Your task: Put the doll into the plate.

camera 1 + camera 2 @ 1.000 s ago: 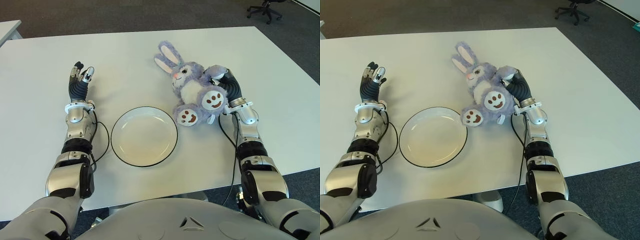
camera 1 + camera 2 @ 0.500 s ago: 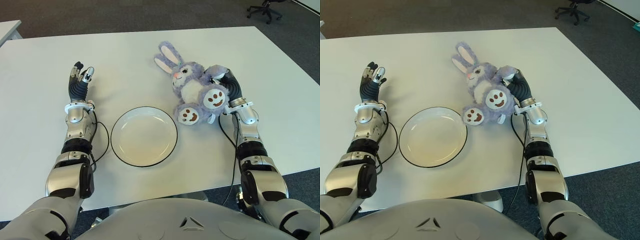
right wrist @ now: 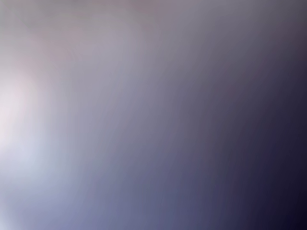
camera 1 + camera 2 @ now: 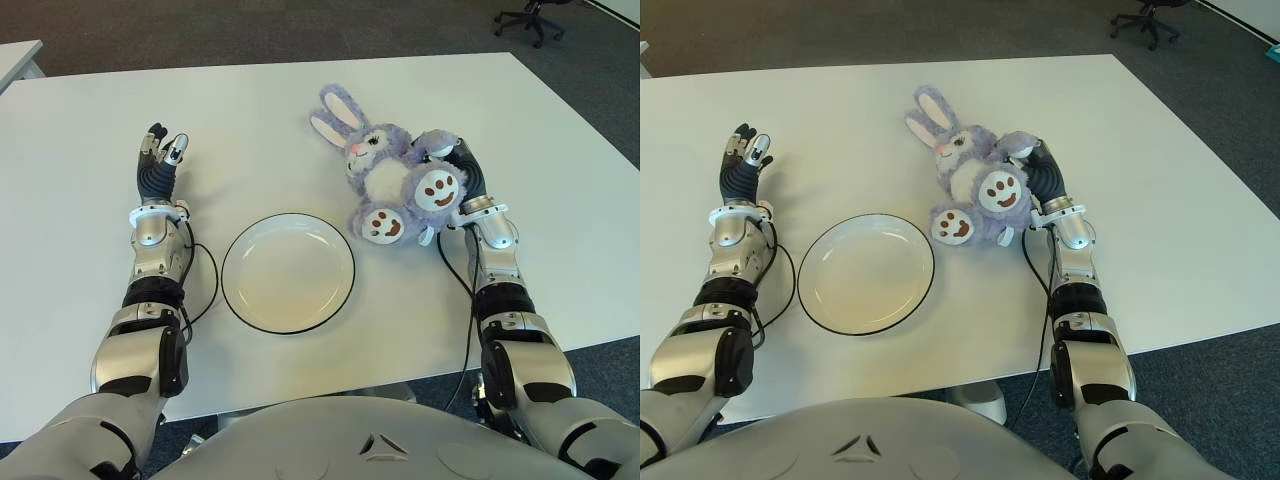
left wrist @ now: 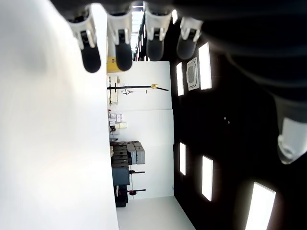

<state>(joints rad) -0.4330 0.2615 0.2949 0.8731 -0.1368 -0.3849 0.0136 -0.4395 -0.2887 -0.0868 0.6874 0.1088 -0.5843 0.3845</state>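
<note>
Purple-and-white plush rabbit doll on white desk, gripped at its flank by right hand; ears pointing away from robot, soles toward it. Round white black-rimmed plate just left of doll, nearer robot, hence a short leftward carry. Left hand raised beyond plate's left side, fingers spread, holding nothing.

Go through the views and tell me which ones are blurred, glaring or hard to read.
Both eye views: sharp and evenly lit, with the doll, plate and both hands legible. Left wrist view: the left hand's fingertips are dark shapes against a washed-out white table, with bright ceiling lights behind. Right wrist view: only a purple-grey blur, nothing resolvable; the right hand shows pressed against the doll in the eye views.
</note>
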